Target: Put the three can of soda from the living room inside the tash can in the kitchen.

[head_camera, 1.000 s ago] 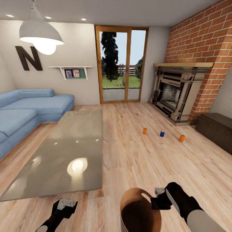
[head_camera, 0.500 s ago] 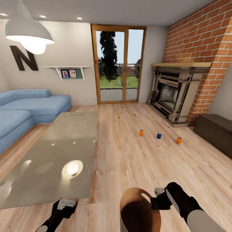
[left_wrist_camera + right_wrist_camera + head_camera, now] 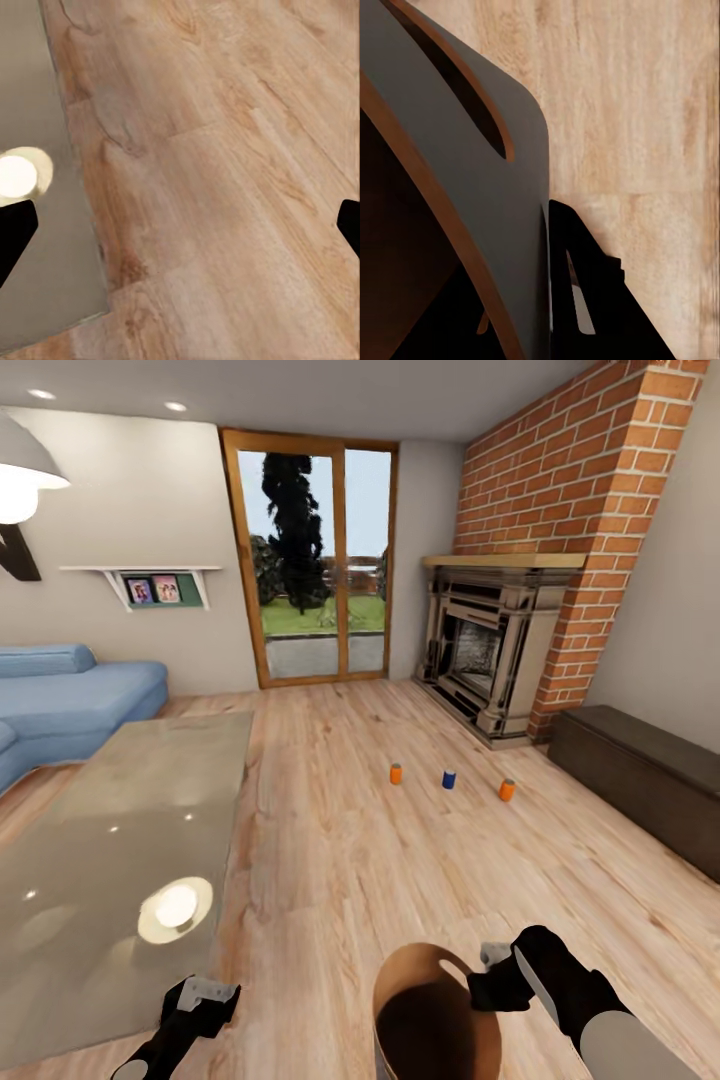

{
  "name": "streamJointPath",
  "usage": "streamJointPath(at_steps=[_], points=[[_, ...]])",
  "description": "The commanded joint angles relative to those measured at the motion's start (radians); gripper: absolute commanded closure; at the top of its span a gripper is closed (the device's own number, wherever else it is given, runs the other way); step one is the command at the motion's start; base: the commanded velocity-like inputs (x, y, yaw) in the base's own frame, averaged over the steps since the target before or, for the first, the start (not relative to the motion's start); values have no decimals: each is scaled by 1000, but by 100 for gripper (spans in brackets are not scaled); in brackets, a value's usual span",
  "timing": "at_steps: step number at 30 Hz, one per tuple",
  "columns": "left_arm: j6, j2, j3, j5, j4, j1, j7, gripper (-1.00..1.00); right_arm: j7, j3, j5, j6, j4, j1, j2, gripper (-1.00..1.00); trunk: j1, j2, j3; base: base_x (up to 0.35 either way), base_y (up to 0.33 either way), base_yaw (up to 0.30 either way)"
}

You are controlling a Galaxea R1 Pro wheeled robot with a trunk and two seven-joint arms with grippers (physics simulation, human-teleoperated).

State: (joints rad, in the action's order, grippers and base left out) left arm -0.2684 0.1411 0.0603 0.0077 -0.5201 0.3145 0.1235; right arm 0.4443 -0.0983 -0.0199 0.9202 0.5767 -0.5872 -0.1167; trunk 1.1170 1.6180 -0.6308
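Camera has swung rightward; doors and fireplace sit further left in frame. Three cans (image 3: 448, 780) stand upright on the floor (image 3: 330, 840), well ahead. Right fingers (image 3: 487, 972) clamp the bin's rim (image 3: 430, 960); left fingers (image 3: 208, 992) spread, empty.

Grey, brown-rimmed tash can (image 3: 472, 187) wall against black hand (image 3: 556, 300) finger, over wood floor (image 3: 637, 112).
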Motion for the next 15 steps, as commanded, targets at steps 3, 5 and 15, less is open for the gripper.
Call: streamJointPath(at_steps=[3, 5, 15], points=[[0, 0, 0, 0, 0, 0, 0, -100, 6, 2, 29, 6, 0, 0, 0, 100, 0, 0, 0, 155, -251, -250], [0, 0, 0, 0, 0, 0, 0, -100, 7, 2, 29, 6, 0, 0, 0, 100, 0, 0, 0, 155, -251, -251], [0, 0, 0, 0, 0, 0, 1, -100, 7, 2, 29, 6, 0, 0, 0, 100, 0, 0, 0, 155, -251, -250]])
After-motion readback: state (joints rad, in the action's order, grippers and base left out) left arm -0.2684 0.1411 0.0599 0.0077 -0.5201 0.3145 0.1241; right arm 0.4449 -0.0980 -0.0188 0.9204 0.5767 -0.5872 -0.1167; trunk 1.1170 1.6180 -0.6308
